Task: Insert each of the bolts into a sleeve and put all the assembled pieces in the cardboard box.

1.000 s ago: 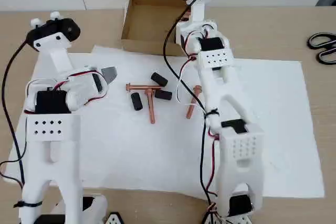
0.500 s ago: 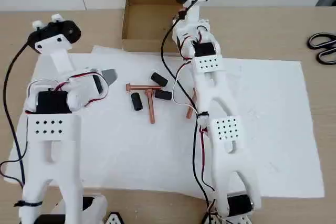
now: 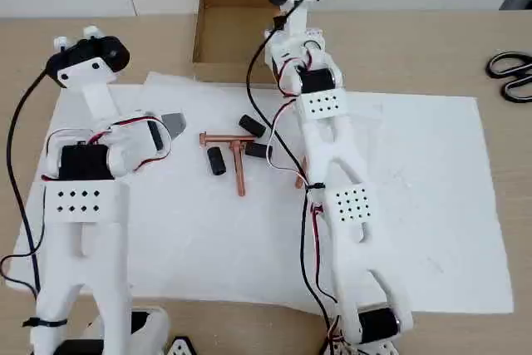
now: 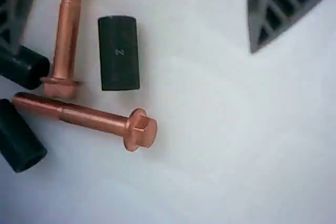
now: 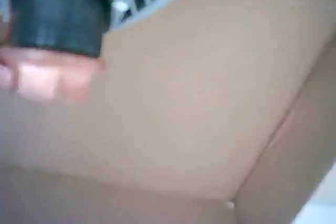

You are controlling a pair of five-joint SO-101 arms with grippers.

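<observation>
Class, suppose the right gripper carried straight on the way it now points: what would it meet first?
Probably the floor of the cardboard box. The right gripper, clamping a sleeved bolt, points down into it with nothing visible between, though depth is unclear.

bolts: you're looking at bright copper
sleeves: plain black
assembled piece: black sleeve, copper head
cardboard box: plain brown
sheet: white
table: light wood tone
scissors: black handles
arms: white shells, black motors
</observation>
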